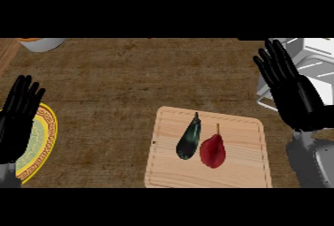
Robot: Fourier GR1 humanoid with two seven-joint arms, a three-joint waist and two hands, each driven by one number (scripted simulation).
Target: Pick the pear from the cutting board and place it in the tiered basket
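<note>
A red pear [213, 151] with a thin stem lies on the wooden cutting board [241, 170], right of centre. Beside it on its left lies a dark eggplant [188, 138], touching or nearly touching it. My right hand [291, 90] stands open with fingers up at the right edge, above and to the right of the board, apart from the pear. My left hand [16, 119] rests open at the left edge, fingers up. The white tiered basket [316, 62] shows at the far right, partly hidden behind my right hand.
A yellow-and-green patterned plate [44, 141] lies under my left hand at the left edge. A grey bowl [42, 43] sits at the top left corner. The brown counter [143, 75] stretches between the hands.
</note>
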